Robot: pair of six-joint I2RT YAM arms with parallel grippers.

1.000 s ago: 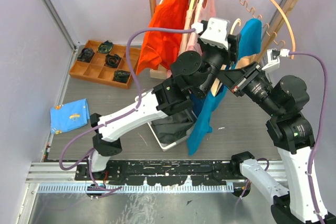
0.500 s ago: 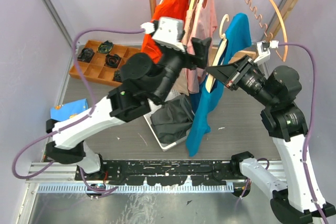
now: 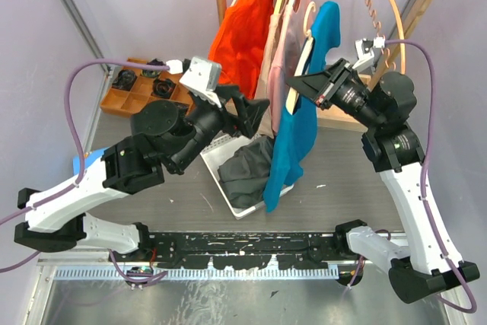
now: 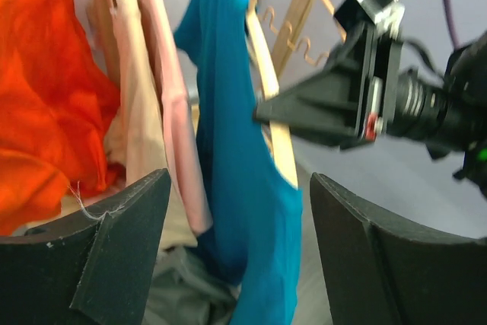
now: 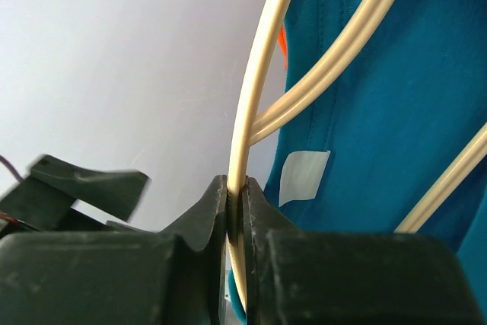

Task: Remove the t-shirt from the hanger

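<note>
The wooden rack [image 3: 219,5] stands behind the hanger [image 5: 242,135], with orange and pink garments on its rail. The hanger's hook looks clear of that rail, so taking it off the rack seems done.

The teal t-shirt [image 3: 293,135] is draped over the hanger, its collar pulled off the near arm and its body hanging straight down, so the removal itself is not yet done.

A white basket [image 3: 217,184] sits on the tabletop below the hanger, with a dark garment [image 3: 247,169] in it.

The right hand [image 3: 293,81] is pressed together on the hanger's thin cream arm and carries it.

The left hand [image 3: 259,114] is spread wide and empty, left of the hanger and apart from it. What remains, by my reading, is for it to grip the cloth and draw it off.
</note>
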